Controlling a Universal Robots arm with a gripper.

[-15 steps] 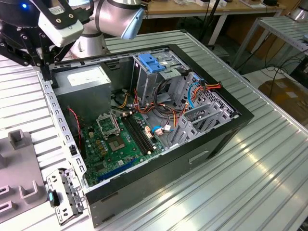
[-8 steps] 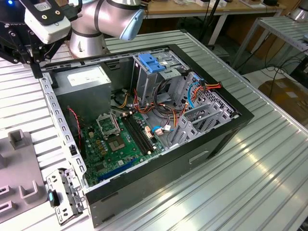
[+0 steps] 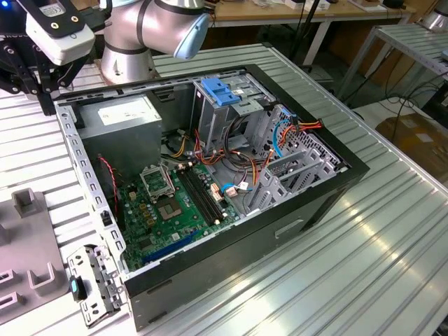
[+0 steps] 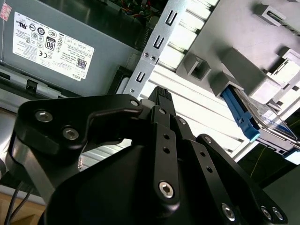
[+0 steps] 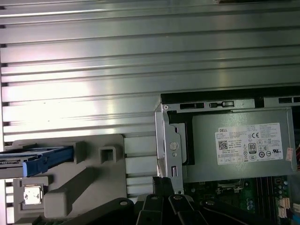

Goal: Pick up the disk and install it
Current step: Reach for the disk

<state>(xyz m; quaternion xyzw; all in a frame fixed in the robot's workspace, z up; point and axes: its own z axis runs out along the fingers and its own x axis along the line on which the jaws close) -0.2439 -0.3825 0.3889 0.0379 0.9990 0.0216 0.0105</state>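
The disk (image 5: pixel 40 159) lies in a grey fixture (image 5: pixel 93 178) on the ribbed metal table, beside the open computer case. Its blue bracket edge (image 4: pixel 241 117) shows in both wrist views. My gripper (image 3: pixel 49 105) hangs over the case's corner by the power supply, at the exterior view's far left. It is well apart from the disk. In both wrist views the black fingers (image 5: pixel 163 185) stand together, shut with nothing held, above the case's metal rim (image 4: pixel 154 47).
The open case (image 3: pixel 210 168) holds a grey power-supply box (image 3: pixel 126 115), a green motherboard (image 3: pixel 168 203), loose cables and a metal drive cage topped by a blue latch (image 3: pixel 220 91). The grey fixture (image 3: pixel 28 238) and a metal bracket (image 3: pixel 94 283) lie at the exterior view's left.
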